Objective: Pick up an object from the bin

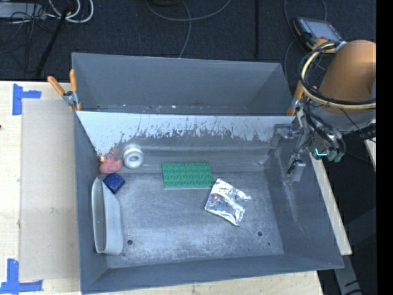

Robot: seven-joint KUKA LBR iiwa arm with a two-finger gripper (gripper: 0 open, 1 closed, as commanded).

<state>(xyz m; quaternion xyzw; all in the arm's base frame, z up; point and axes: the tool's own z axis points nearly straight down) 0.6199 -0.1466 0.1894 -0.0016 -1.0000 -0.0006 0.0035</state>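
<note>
Six things lie loose in the bin (184,232), none lifted, so I have the whole pick ahead. My gripper (293,162) hangs by the three o'clock wall (open or closed, I cannot tell); nearest, the crumpled foil packet (227,203) lies toward its eight o'clock.

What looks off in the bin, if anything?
Nothing looks spilled or broken. The white container lies on its side along the bin's left wall, and the silver foil wrapper mid-bin is crumpled.
</note>
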